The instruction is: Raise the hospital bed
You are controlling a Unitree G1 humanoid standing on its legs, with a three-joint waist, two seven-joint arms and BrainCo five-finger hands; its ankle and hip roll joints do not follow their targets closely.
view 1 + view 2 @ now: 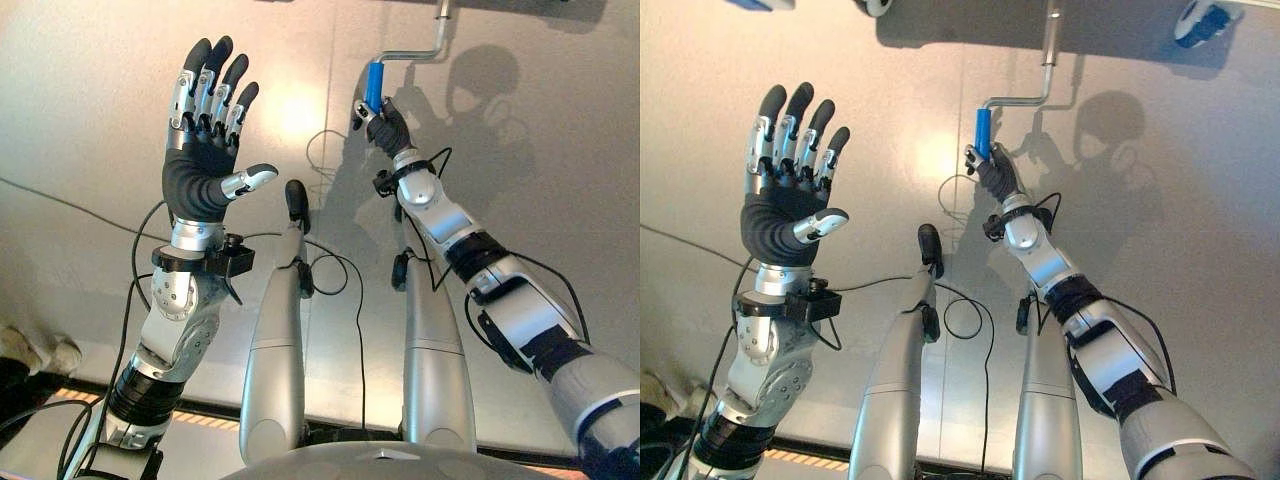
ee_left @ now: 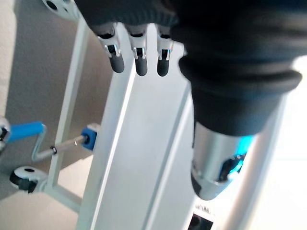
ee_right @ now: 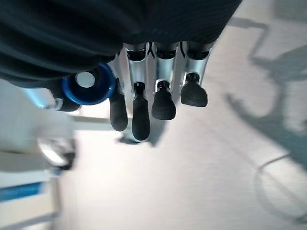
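Crank handle [image 1: 373, 86], the blue grip at the end of the bed's bent metal crank rod [image 1: 425, 52], is sitting ahead of me and to my right, out over the pale floor [image 1: 90, 110]. I am holding it with my right hand [image 1: 385, 125]: the arm is reaching far forward, almost straight, and the hand is meeting the lower end of the blue grip from underneath. In the right wrist view the round blue end of the grip is lying tucked between the hand's dark cover and its fingers [image 3: 139, 117], which are bending down past it, so I am reading the hand as clasped round the grip, though the thumb's side is hidden from me there.

My left hand [image 1: 205, 185] is raised well apart from the crank, on my left, palm facing me and fingers [image 1: 212, 85] pointing forward and spread, with the thumb [image 1: 250, 180] sticking out sideways; it is released and carrying nothing. The forearm behind it is reaching forward, nearly level.

In the left wrist view I am seeing the bed frame [image 2: 139, 158] as broad white rails running past the hand, with a caster wheel [image 2: 26, 176] at one corner and the crank's blue grip off to the side of the rails.
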